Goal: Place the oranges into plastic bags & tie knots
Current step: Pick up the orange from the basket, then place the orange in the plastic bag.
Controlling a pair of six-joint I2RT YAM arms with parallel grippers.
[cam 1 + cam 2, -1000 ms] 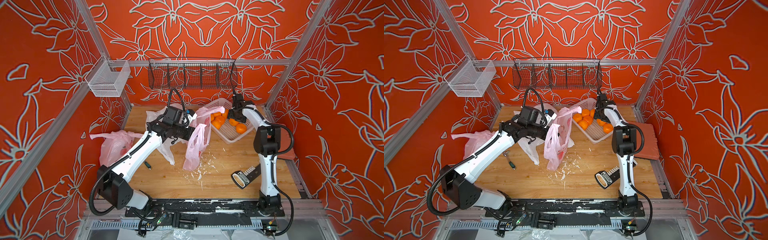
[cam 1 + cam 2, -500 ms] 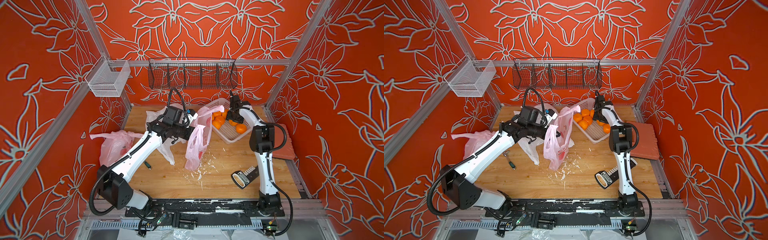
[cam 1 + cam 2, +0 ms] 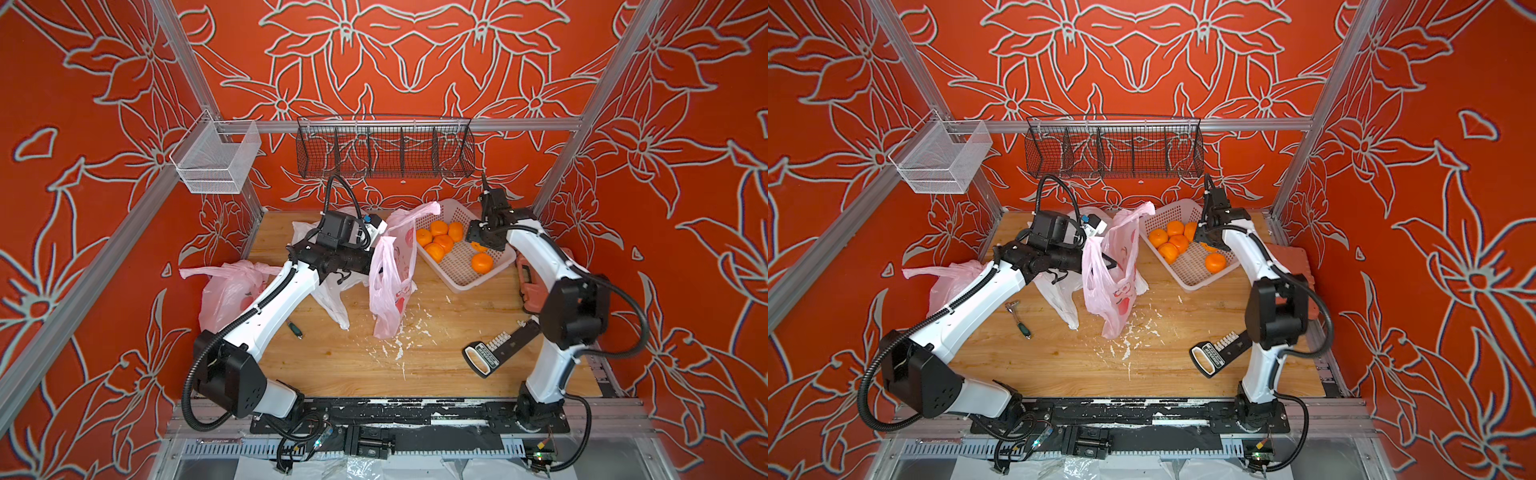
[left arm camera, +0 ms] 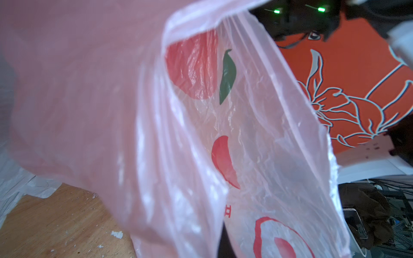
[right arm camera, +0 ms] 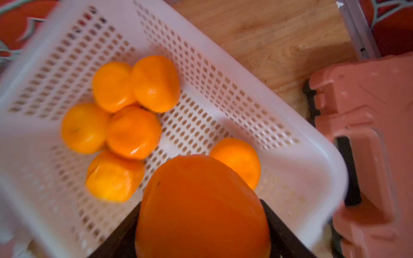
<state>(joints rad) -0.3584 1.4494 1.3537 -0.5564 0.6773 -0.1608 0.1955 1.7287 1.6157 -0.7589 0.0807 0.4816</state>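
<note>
Nearest you, by the front edge of the bench [image 3: 345, 365], a black handheld tool [image 3: 494, 351] and scattered white flakes [image 3: 399, 345] lie clear of the work; leave them. In the middle of the bench your left gripper [image 3: 1106, 262] is clamped shut on the top of a pink bag [image 3: 390, 286], which hangs from it with its bottom apparently on the wood, its mouth gaping wide in the left wrist view. At the far right corner your right gripper [image 5: 202, 223] is closed on one orange [image 5: 201, 192], jaws wide around its sides, over the basket [image 3: 459, 266] where six loose oranges [image 5: 134, 131] lie. The step in hand looks like carrying that fruit to the bag: lift clear of the basket wall, come over the mouth from above, and release low so the thin plastic neither tears nor slips from the left grip. Hold the bag high and steady. Your left arm stretches from the near left corner in a long low diagonal; your right arm stands tall from the near right corner, elbow high, forearm reaching back, wrist tipped down.
</note>
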